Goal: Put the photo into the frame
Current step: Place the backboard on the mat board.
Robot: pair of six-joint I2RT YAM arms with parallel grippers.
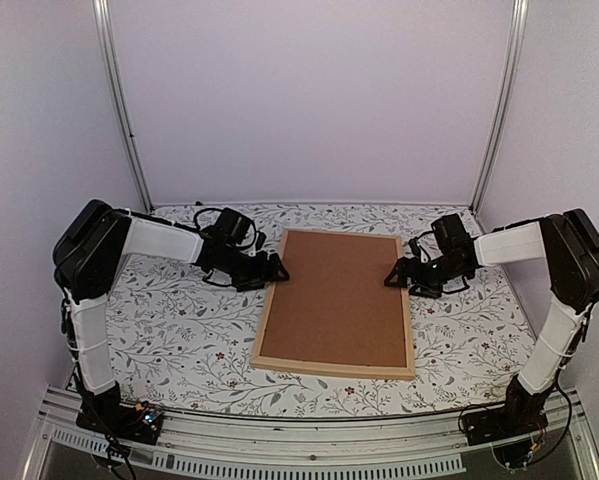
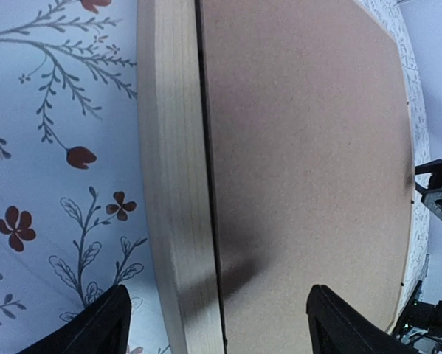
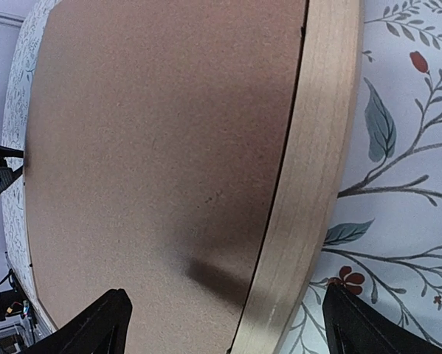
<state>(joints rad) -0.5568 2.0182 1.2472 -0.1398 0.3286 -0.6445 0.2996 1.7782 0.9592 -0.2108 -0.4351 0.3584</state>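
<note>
Rectangular frame of light wood strips laid flat, brown backing board seated inside; left gripper and right gripper spread wide astride opposite rails, probably for steadying.

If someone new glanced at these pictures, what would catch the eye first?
The large light-wood frame lying flat mid-table, filled by a plain brown backing board. Next, the left hand and right hand, each open astride an opposite long edge of the frame, above the floral tablecloth.
</note>
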